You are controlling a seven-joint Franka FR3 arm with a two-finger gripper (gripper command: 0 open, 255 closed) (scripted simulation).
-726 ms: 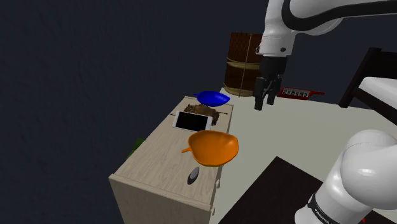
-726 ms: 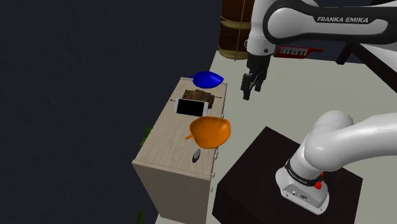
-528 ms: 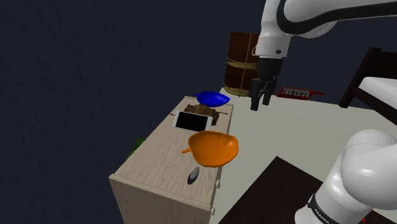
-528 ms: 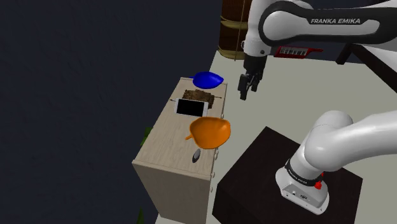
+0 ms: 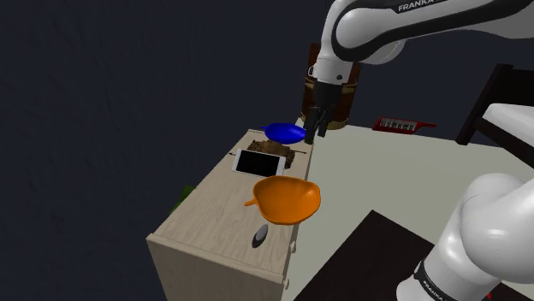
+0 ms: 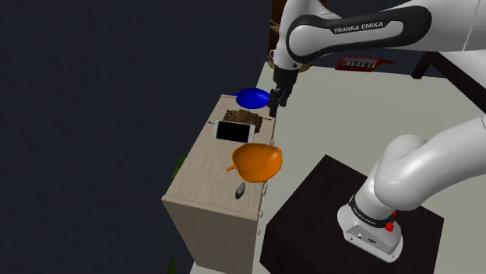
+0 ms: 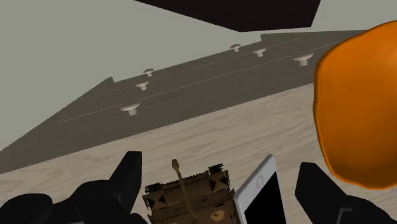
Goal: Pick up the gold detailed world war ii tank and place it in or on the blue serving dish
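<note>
wrist view: my fingers [image 7: 130, 175] stand apart with nothing between the pads. gripper [image 7: 221, 170] hangs over the tank [image 7: 188, 198], not touching it. the tank sits below the gap, closer to one finger than the other. its barrel points away from me toward the drawer-knob edge, so the long axis runs across my closing line. judgement: the pads would meet the hull flanks, which suits the grasp.

complication: a phone [image 7: 264, 197] leans tilted against the tank on the other finger's side. that finger may land on it as i come down.

surfaces: tank is brown-gold and blocky, with ridged detail and a thin barrel. phone is a black screen in a white rim. bowl [image 7: 359, 108] is orange and smooth. top [image 5: 218, 205] is pale wood grain.

shoulder view: dish [image 5: 284, 132] is blue and shallow, at the far end of the top just past the tank [image 5: 293, 154]. gripper [image 5: 313, 130] is at its right edge.
</note>
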